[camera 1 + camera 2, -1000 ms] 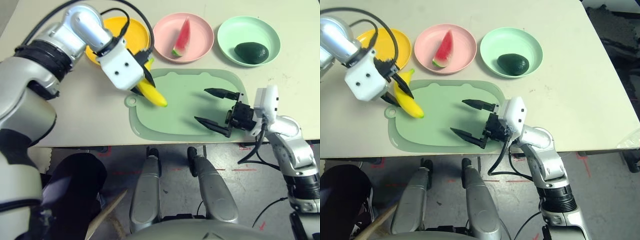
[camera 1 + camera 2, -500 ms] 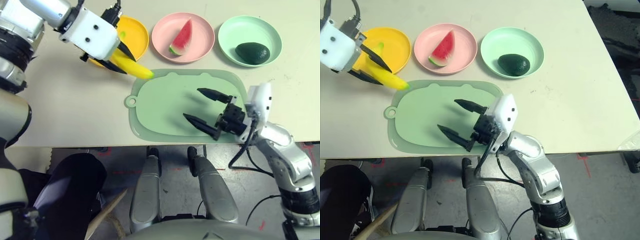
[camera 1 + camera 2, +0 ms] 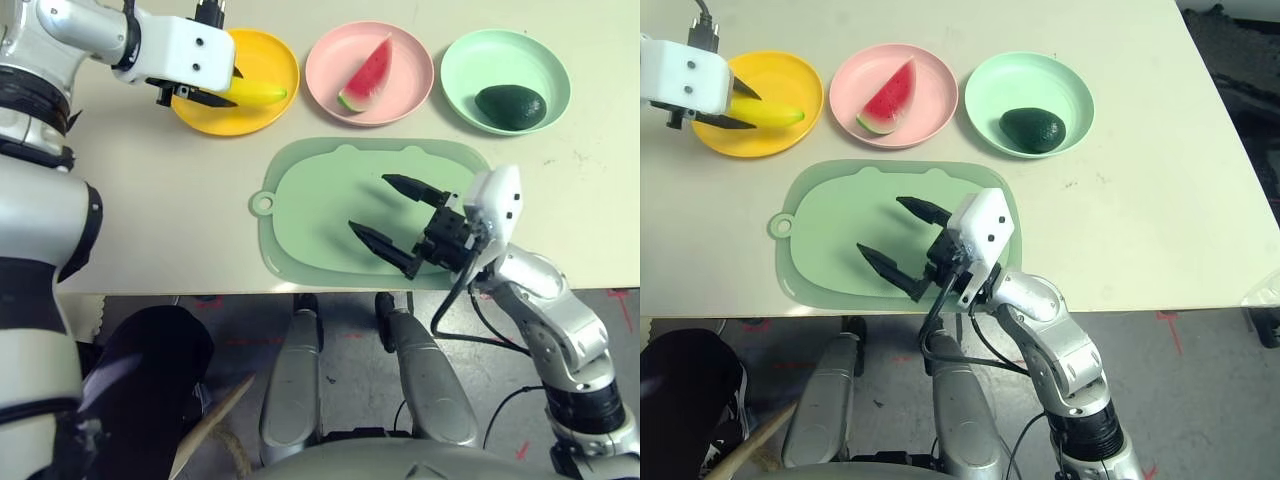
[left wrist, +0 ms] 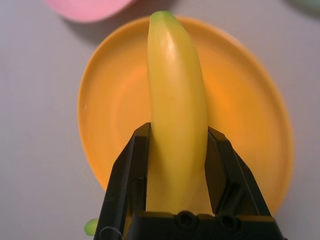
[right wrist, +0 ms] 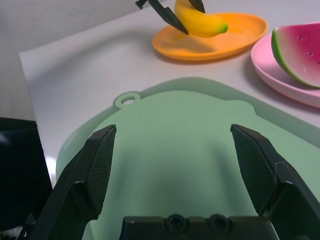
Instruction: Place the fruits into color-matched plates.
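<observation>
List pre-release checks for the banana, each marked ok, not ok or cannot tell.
1. Left end effector closed on banana: ok, one finger on each side.
2. Banana over the yellow-orange plate: ok.
3. Banana resting on that plate: not ok, held above it in the right wrist view.
4. Watermelon wedge in pink plate: ok.
5. Avocado in mint green plate: ok.
6. Right end effector open and empty, over the cutting mat: ok.

Watermelon [image 3: 366,76]: on middle plate [image 3: 408,92].
Avocado [image 3: 511,107]: in right plate [image 3: 548,68].
Banana [image 3: 768,111]: over left plate [image 3: 226,122].
Mat [image 3: 330,215]: on desk [image 3: 160,220], before the plates.
</observation>
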`<state>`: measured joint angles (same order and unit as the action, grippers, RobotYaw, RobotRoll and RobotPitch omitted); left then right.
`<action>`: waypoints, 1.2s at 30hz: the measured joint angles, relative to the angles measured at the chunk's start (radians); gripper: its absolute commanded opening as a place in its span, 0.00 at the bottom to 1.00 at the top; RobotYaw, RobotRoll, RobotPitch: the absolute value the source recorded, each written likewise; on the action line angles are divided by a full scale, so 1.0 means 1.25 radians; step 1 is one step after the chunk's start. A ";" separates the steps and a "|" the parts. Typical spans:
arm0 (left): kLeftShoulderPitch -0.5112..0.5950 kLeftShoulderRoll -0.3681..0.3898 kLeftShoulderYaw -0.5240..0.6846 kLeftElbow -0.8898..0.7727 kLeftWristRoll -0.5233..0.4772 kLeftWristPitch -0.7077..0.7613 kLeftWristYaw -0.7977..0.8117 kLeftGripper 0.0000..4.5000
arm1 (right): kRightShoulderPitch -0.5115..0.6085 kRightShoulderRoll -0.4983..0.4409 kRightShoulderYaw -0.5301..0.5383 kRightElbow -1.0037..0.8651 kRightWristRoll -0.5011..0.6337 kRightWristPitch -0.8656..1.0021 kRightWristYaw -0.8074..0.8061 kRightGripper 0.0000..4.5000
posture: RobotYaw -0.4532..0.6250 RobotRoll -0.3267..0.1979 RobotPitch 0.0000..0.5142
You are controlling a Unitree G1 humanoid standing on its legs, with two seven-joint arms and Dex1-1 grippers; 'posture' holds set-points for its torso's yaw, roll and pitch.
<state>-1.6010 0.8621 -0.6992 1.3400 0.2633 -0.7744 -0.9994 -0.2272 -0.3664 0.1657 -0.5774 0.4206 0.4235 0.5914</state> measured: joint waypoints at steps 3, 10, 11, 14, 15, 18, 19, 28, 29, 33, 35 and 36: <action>0.008 -0.012 0.043 0.000 0.033 0.035 0.066 0.36 | -0.002 0.009 0.005 0.000 -0.003 0.000 -0.013 1.00 | 0.30 0.62 0.80; 0.035 -0.030 0.115 0.003 0.084 0.086 0.110 0.36 | -0.005 0.008 0.006 -0.001 -0.003 0.000 -0.019 1.00 | 0.29 0.62 0.80; 0.043 -0.037 0.129 0.005 0.086 0.091 0.109 0.36 | -0.006 0.008 0.006 -0.001 -0.003 0.000 -0.019 1.00 | 0.29 0.62 0.81; 0.063 -0.049 0.150 0.007 0.100 0.102 0.103 0.36 | -0.012 0.004 0.006 -0.001 -0.005 0.000 -0.018 1.00 | 0.28 0.62 0.81; 0.069 -0.052 0.156 0.008 0.103 0.104 0.099 0.36 | -0.013 0.000 0.007 -0.001 -0.006 0.000 -0.016 1.00 | 0.28 0.62 0.81; 0.079 -0.054 0.177 0.008 0.111 0.106 0.085 0.36 | -0.013 -0.007 0.007 -0.001 -0.009 0.000 -0.012 1.00 | 0.28 0.62 0.81; 0.082 -0.055 0.184 0.008 0.112 0.107 0.078 0.36 | -0.013 -0.008 0.007 -0.001 -0.010 0.000 -0.012 1.00 | 0.28 0.62 0.81; 0.092 -0.062 0.229 0.008 0.119 0.121 0.056 0.66 | -0.013 -0.008 0.008 -0.002 -0.016 0.001 -0.012 1.00 | 0.28 0.62 0.81; 0.092 -0.062 0.233 0.008 0.119 0.122 0.055 0.72 | -0.014 -0.008 0.008 -0.002 -0.017 0.001 -0.012 1.00 | 0.28 0.62 0.81; 0.092 -0.062 0.255 0.006 0.119 0.122 0.048 0.99 | -0.019 -0.008 0.009 -0.002 -0.017 0.001 -0.011 1.00 | 0.28 0.62 0.81; 0.092 -0.062 0.264 0.006 0.119 0.122 0.043 0.99 | -0.021 -0.008 0.009 -0.002 -0.017 0.000 -0.010 1.00 | 0.28 0.62 0.81; 0.092 -0.062 0.266 0.006 0.121 0.122 0.038 0.99 | -0.021 -0.008 0.009 -0.001 -0.017 0.001 -0.010 1.00 | 0.28 0.62 0.81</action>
<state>-1.4864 0.7845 -0.3667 1.3473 0.4141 -0.6217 -0.9515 -0.2535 -0.3761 0.1763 -0.5791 0.3988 0.4242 0.5786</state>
